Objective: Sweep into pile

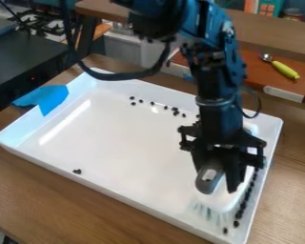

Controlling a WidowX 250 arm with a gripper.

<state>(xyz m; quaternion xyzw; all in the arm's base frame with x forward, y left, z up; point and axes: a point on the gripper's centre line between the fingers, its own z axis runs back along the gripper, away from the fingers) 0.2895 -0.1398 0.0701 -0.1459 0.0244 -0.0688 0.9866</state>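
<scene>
Gripper [222, 177] lower right, fingers closed on brush [217, 202]. Blue tape [51, 97] upper left, over white tray [116, 143] wall. Dark bits: small clump [77, 171] lower left, loose scatter [175, 112] upper centre, row [243, 206] lower right, beside brush.

There is one white tray [126, 193], one sweeping tool [213, 199] and one green-handled utensil [285, 70]. Of the dark pieces [152, 103], roughly nine lie upper centre, a few lower left; the lower-right row blurs past counting.
</scene>
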